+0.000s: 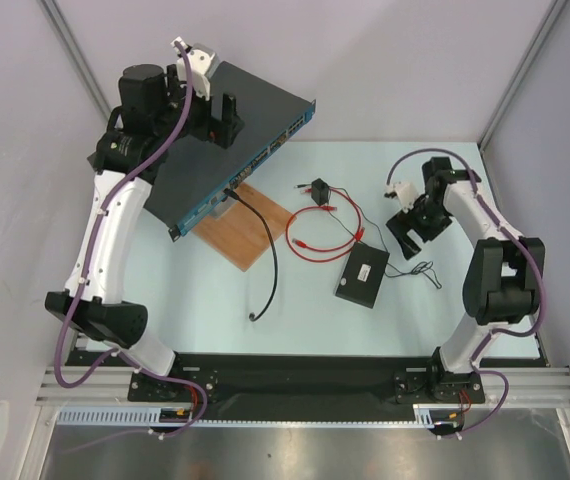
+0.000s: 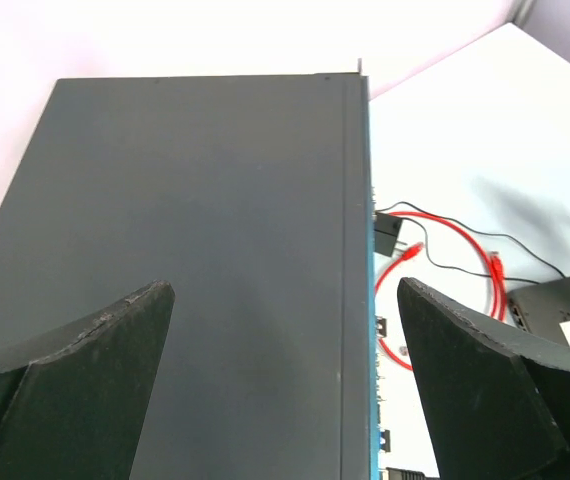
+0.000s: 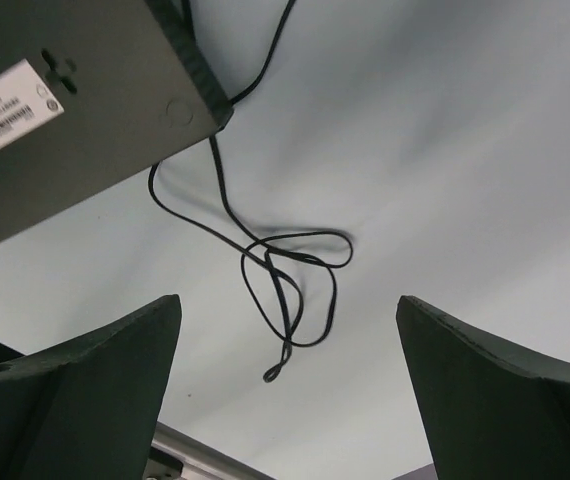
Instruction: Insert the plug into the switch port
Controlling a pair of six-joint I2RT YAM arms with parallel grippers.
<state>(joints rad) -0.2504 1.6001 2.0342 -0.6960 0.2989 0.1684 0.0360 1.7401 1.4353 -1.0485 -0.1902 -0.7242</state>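
Note:
The thin red cable [image 1: 321, 236] lies looped on the table's middle. One plug [image 1: 303, 243] is at its near end and another end [image 1: 331, 207] lies by a little black cube [image 1: 319, 190]. The switch, a small flat black box [image 1: 363, 275] with a white label [image 3: 10, 105], lies just right of the loop. Its port side faces the cable, and the sockets are barely visible. My left gripper [image 2: 285, 288] hangs open over the big rack unit [image 2: 195, 250], far from the cable. My right gripper [image 3: 288, 300] stands open over bare table beside the box, holding nothing.
The dark rack unit with a blue front [image 1: 255, 160] lies slantwise at the back left, partly on a wooden board [image 1: 250, 228]. A thicker black cable [image 1: 270, 265] runs from it toward the near side. A thin black wire [image 3: 285, 270] coils right of the box.

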